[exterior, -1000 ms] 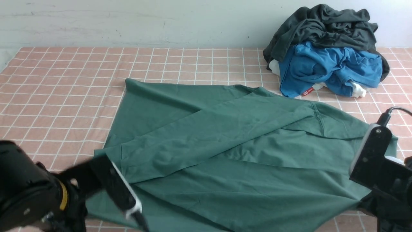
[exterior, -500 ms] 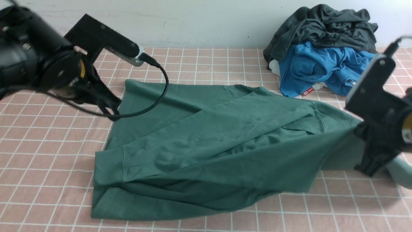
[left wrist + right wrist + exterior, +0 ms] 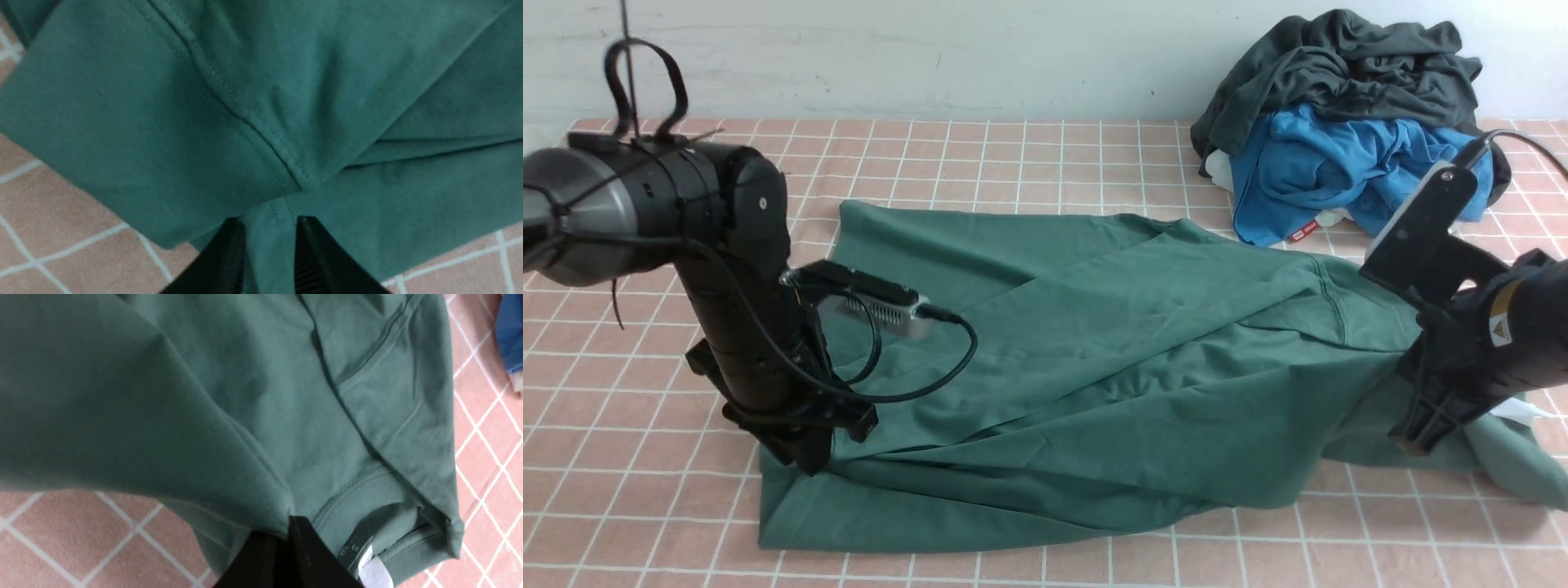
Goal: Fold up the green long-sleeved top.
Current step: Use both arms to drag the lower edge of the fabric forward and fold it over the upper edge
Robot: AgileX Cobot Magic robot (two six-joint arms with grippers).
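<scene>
The left gripper stands parted over the green long-sleeved top, right gripper pinching it near the neck (lay it flat, gently).

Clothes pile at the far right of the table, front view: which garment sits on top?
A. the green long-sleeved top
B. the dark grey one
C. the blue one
B: the dark grey garment is heaped over the blue garment, while the green long-sleeved top lies spread out nearer the robot, not on the pile.
</scene>
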